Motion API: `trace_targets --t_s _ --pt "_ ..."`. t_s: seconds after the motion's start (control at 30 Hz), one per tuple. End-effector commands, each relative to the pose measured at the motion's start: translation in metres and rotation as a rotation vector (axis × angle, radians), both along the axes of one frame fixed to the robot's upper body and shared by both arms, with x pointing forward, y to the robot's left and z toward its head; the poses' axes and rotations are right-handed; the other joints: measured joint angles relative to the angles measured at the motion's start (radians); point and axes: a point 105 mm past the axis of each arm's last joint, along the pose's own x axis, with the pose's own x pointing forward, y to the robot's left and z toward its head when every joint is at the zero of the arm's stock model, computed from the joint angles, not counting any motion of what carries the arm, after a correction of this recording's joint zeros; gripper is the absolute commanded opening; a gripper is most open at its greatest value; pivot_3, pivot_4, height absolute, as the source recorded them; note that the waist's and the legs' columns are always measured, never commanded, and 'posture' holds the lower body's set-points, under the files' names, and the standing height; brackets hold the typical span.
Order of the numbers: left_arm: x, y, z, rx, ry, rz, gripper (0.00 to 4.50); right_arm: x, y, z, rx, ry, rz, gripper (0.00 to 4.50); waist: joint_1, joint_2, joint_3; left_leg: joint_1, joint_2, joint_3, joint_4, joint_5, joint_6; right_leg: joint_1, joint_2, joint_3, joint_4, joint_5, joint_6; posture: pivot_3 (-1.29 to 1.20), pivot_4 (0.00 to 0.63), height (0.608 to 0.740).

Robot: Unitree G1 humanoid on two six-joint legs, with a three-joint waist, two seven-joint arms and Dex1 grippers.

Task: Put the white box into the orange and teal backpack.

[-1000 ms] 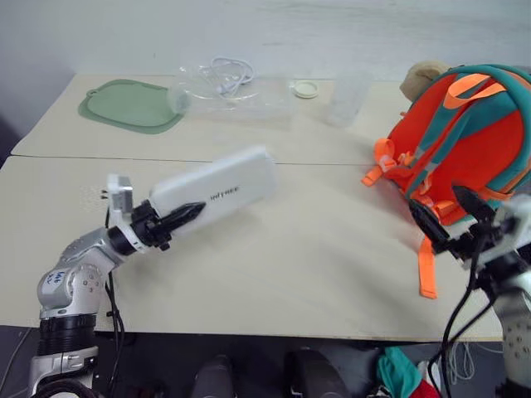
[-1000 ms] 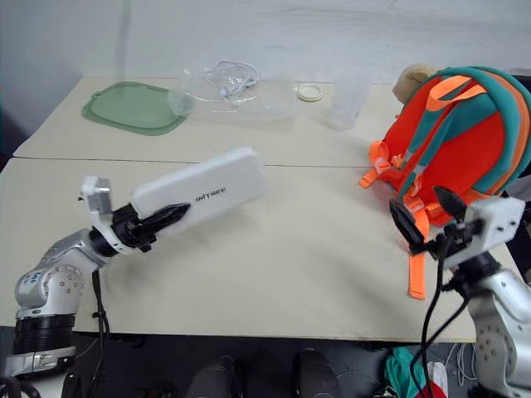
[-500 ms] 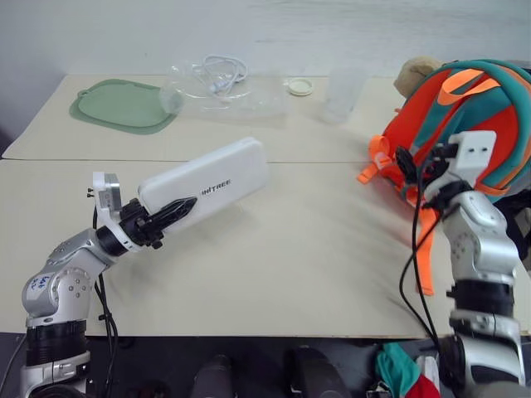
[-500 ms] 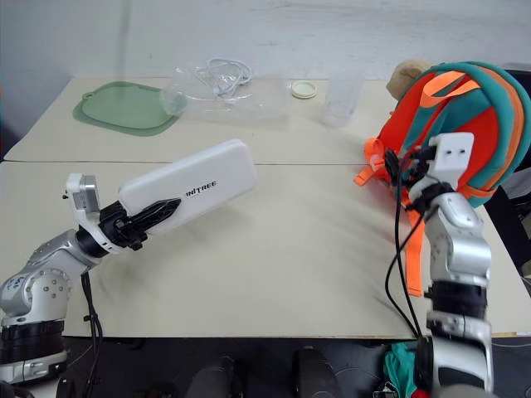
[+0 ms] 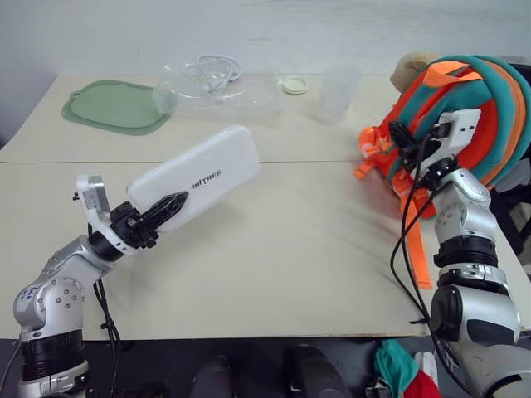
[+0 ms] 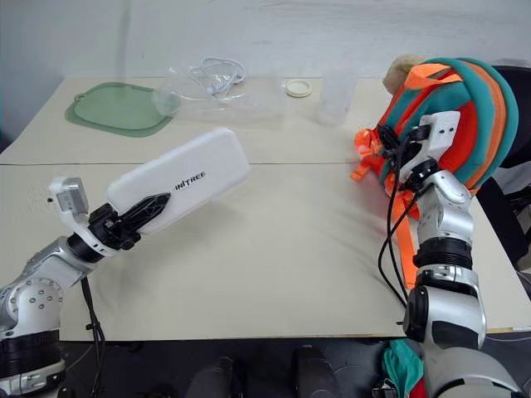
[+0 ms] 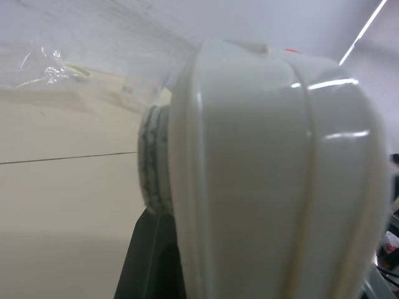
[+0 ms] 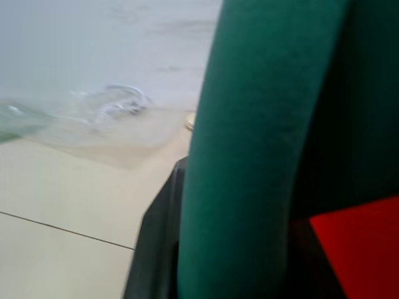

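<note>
White box (image 5: 197, 179) clamped in left jaws, seemingly clear of table.

1. A backpack (image 5: 465, 108) stands at the desk's (image 5: 290, 265) right edge, toward the far corner.
2. A box (image 5: 195, 178) is held above the desk's left half, tilted, its far end higher.
3. A mat (image 5: 112, 105) lies at the far left corner.
4. A bag with cable (image 5: 211, 79), a lid (image 5: 294, 84) and a cup (image 5: 334, 95) line the far edge, left to right.

"initree" on the white box (image 5: 196, 178)
</note>
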Motion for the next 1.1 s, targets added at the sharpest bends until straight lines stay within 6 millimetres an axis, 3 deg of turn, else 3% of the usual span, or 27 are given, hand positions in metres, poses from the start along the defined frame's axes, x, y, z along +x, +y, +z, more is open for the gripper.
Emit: trace_targets --t_s 0.03,0.1,0.23,0.37,0.43,0.53,0.67,0.9,1.0,1.1 --pt "-0.001 0.017 0.009 -0.03 -0.039 0.027 1.23 -0.035 0.029 0.037 0.034 -0.152 0.265 0.04 -0.001 0.002 0.001 0.0 0.0 0.0 0.0 0.0 0.0 0.0 0.0 0.0 0.001 0.0 0.0 0.0 0.15 0.74" --pt "-0.001 0.02 0.008 -0.03 -0.04 0.02 1.23 -0.054 0.048 0.042 0.03 -0.142 0.407 0.04 0.002 0.003 0.002 0.0 0.001 0.0 -0.001 0.0 0.0 0.0 0.0 -0.001 0.001 0.0 0.0 0.0 0.15 0.74" --pt "-0.005 0.026 0.009 -0.009 -0.029 -0.071 1.23 -0.14 0.122 0.03 -0.108 0.011 0.904 0.04 -0.001 0.005 0.004 -0.002 0.001 -0.001 -0.003 0.0 0.0 -0.001 0.0 -0.001 0.001 0.0 0.0 0.0 0.15 0.74" --pt "-0.007 0.031 0.008 0.031 -0.012 -0.142 1.23 -0.193 0.143 0.015 -0.173 0.137 1.125 0.04 0.002 0.005 0.004 -0.002 0.002 -0.002 -0.004 -0.001 -0.001 -0.002 0.001 -0.002 0.0 -0.001 -0.002 0.0 0.15 0.74" --pt "-0.008 0.033 0.008 0.054 -0.007 -0.162 1.23 -0.206 0.142 0.012 -0.182 0.183 1.168 0.04 0.004 0.004 0.005 -0.002 0.002 -0.002 -0.004 -0.001 -0.001 -0.002 0.0 -0.002 -0.003 -0.001 -0.002 0.0 0.15 0.74" --pt "-0.012 0.04 0.007 0.107 0.005 -0.19 1.23 -0.213 0.125 0.006 -0.209 0.265 1.141 0.04 0.022 0.001 0.006 -0.002 0.001 -0.003 -0.002 -0.002 0.001 0.0 -0.002 -0.003 -0.006 -0.001 -0.001 0.0 0.15 0.74" --pt "-0.017 0.044 0.008 0.164 0.014 -0.206 1.23 -0.2 0.101 0.003 -0.21 0.294 0.997 0.04 0.029 0.0 0.006 -0.002 -0.001 -0.004 -0.003 -0.003 0.003 0.001 -0.005 -0.004 -0.008 0.0 -0.001 0.0 0.15 0.74" --pt "-0.032 0.051 0.011 0.243 0.042 -0.181 1.23 -0.194 0.084 -0.001 -0.212 0.323 0.934 0.04 0.022 0.001 0.006 -0.002 -0.001 -0.004 -0.006 -0.003 0.002 0.0 -0.005 -0.005 -0.009 -0.001 -0.001 0.0 0.15 0.74" --pt "-0.023 0.057 0.02 0.242 -0.013 -0.076 1.23 -0.197 0.071 -0.009 -0.248 0.394 0.941 0.04 0.028 0.0 0.006 -0.003 -0.001 -0.005 -0.005 -0.003 0.003 0.0 -0.005 -0.005 -0.01 -0.001 -0.001 0.0 0.15 0.74" --pt "-0.019 0.041 0.03 0.234 -0.067 -0.109 1.23 -0.204 0.068 -0.017 -0.284 0.446 0.969 0.04 0.035 0.0 0.007 -0.003 -0.002 -0.006 -0.004 -0.006 0.008 0.002 -0.006 -0.006 -0.01 0.0 -0.001 0.0 0.15 0.74"
